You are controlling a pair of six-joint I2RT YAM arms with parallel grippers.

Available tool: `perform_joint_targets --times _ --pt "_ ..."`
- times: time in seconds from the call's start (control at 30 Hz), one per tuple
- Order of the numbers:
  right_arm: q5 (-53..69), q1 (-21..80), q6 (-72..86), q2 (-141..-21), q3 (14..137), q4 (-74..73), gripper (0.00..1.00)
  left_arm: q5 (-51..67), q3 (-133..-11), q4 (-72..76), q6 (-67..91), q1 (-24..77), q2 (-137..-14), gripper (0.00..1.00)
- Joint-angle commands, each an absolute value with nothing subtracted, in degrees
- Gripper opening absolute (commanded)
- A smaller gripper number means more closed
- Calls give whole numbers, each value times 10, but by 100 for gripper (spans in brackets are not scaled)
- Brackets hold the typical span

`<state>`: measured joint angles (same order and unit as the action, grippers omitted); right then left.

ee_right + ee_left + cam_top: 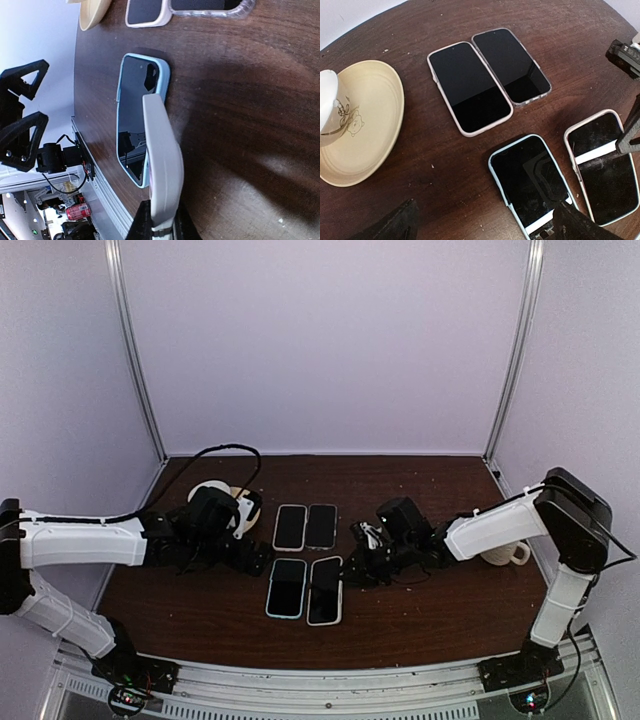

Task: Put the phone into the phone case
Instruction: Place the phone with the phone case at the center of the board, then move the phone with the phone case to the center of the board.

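Phones are laid in two pairs on the brown table (pixel 440 620), four in all, each in a case. The front right one, the white-cased phone (pixel 605 167), is pinched at its outer edge by the right gripper (pixel 159 212), whose fingers are clamped on the rim. Just beside it lies the blue-cased phone (pixel 532 180), to the left of which the left gripper (pixel 486 205) is held, fingers spread wide. A cream plate (pixel 370 125) bearing a cup (pixel 327 107) is set left of the rear pair (pixel 470 95), and a mug (pixel 505 555) stands beyond the right arm.
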<state>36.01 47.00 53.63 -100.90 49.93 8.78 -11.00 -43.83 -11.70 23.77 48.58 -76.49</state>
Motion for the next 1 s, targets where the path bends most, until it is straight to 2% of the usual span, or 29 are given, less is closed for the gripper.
perform_joint_targets --times 0.0,0.2,0.37,0.57,0.8,0.97 --pt "370 446 534 -1049 518 111 21 -123 -433 -115 244 482 -763 98" --pt "335 445 501 -1062 533 41 41 -124 -430 -111 243 480 -763 98" --pt "264 462 475 -1028 536 -52 49 -122 -431 -111 243 479 -765 98" --pt "181 524 459 -989 558 -176 49 -119 -431 -110 243 478 -768 97" --pt "150 576 530 -1002 533 -112 45 -122 -431 -110 243 477 -774 98" --pt "128 583 557 -1031 547 -60 35 -125 -432 -115 241 477 -775 98"
